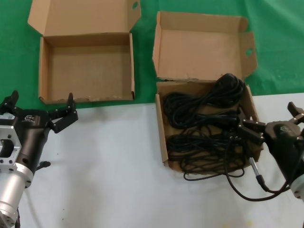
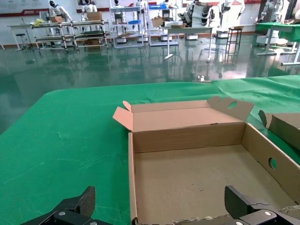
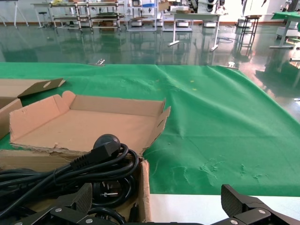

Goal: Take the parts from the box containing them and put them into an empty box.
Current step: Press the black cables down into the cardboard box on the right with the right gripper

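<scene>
The parts, black looped cables [image 1: 204, 126], fill the box containing them [image 1: 163, 137], whose winged lid [image 1: 199, 47] stands open behind. One cable end [image 1: 237, 183] trails out over the front wall onto the white table. My right gripper [image 1: 270, 118] is open at that box's right wall. In the right wrist view its fingers [image 3: 77, 199] straddle the cardboard wall [image 3: 144, 187], with the cables [image 3: 70, 168] and a plug on one side. The empty box [image 1: 85, 71] lies at the back left, its flat lid splayed. My left gripper [image 1: 42, 108] is open just before its front wall, facing the bare tray [image 2: 197, 178].
A green cloth [image 1: 275, 47] covers the far half of the table, and the empty box lies wholly on it, the cable box only partly. The near half is white tabletop [image 1: 118, 171]. The two boxes stand side by side with a narrow gap between them.
</scene>
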Robot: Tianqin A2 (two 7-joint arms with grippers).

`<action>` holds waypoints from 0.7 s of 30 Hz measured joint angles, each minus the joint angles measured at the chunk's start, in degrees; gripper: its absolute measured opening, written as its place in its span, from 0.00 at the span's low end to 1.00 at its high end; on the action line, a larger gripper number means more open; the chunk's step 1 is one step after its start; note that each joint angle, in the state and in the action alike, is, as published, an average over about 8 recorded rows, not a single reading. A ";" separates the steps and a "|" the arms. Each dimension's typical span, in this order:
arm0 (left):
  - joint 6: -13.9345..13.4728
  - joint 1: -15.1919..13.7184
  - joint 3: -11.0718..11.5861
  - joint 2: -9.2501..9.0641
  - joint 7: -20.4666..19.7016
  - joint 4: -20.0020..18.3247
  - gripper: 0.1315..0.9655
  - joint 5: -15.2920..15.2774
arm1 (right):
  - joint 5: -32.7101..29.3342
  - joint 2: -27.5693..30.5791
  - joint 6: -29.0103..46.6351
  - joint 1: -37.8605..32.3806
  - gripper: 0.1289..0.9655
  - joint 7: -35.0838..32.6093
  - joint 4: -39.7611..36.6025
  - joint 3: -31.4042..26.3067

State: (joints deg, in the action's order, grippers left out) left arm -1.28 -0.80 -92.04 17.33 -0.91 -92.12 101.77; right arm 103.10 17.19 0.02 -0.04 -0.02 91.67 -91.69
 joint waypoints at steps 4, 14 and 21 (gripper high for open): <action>0.00 0.00 0.00 0.00 0.00 0.00 1.00 0.00 | 0.00 0.00 0.00 0.00 1.00 0.00 0.00 0.00; 0.00 0.00 0.00 0.00 0.00 0.00 1.00 0.00 | 0.36 0.53 -0.53 0.07 1.00 0.10 0.16 -0.46; 0.00 0.00 0.00 0.00 0.00 0.00 0.98 0.00 | 3.96 5.22 -3.75 0.54 1.00 0.35 1.90 -3.73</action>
State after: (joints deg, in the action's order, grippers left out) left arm -1.28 -0.80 -92.04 17.33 -0.91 -92.12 101.77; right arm 107.06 22.41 -3.73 0.50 0.33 93.57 -95.42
